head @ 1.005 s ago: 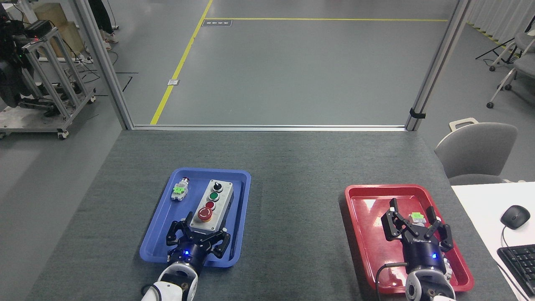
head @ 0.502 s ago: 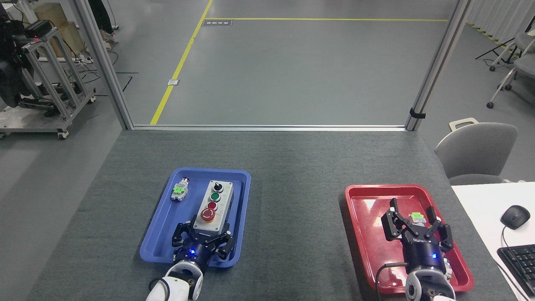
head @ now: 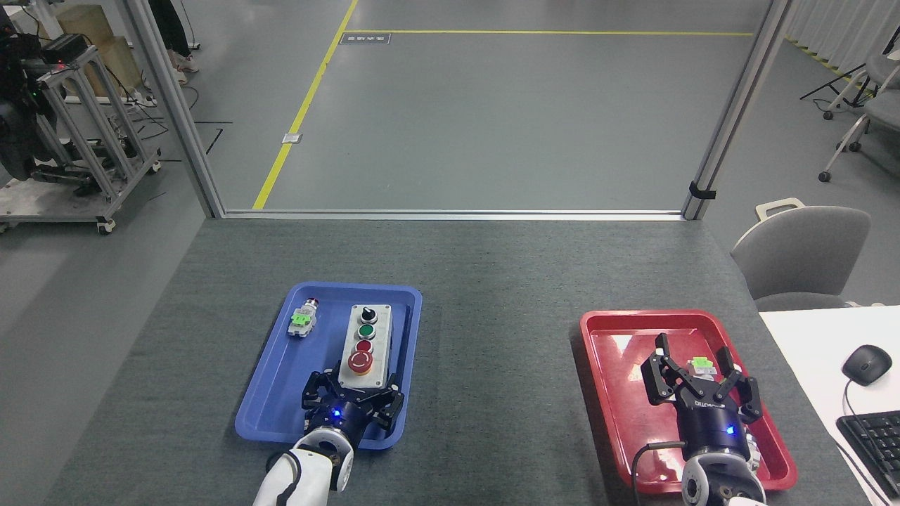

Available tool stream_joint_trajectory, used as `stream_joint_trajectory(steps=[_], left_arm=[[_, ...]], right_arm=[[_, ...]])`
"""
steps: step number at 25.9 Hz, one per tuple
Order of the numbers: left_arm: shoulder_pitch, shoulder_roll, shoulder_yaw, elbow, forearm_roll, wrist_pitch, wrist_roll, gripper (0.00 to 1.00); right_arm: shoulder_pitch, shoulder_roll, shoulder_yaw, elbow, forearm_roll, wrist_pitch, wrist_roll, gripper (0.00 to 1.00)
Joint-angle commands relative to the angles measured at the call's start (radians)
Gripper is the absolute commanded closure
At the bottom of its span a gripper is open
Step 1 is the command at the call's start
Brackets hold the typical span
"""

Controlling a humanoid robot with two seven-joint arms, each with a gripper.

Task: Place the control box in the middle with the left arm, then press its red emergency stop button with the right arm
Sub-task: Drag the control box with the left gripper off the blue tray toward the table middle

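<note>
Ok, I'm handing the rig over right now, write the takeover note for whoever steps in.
Left gripper: closing around the near end of the light grey oblong control box, which sits in the blue plastic tray.
Right gripper: open, empty, over the red plastic tray.
Done: nothing yet.
Left: move box onto the bare grey felt tabletop between trays, then press its red mushroom-head emergency stop button with the right arm.
</note>
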Motion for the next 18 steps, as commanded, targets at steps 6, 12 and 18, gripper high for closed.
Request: stream_joint_trajectory(steps=[6,12,18], left_arm=[[-0.01,0.006,0.0,0.003,0.002,-0.05,0.001,1.0],[-0.03,0.026,0.012,-0.119,0.118,-0.07,0.01,1.0],[0.102,0.111,0.009,-0.454,0.324,-0.188,-0.002,1.0]], right_arm=[[-0.002,-0.003,0.0,0.0,0.0,0.0,0.005,0.0],[-0.008,-0.002,0.0,0.0,0.0,0.0,0.005,0.0],[-0.025,0.0,0.0,0.0,0.0,0.003,0.005,0.0]])
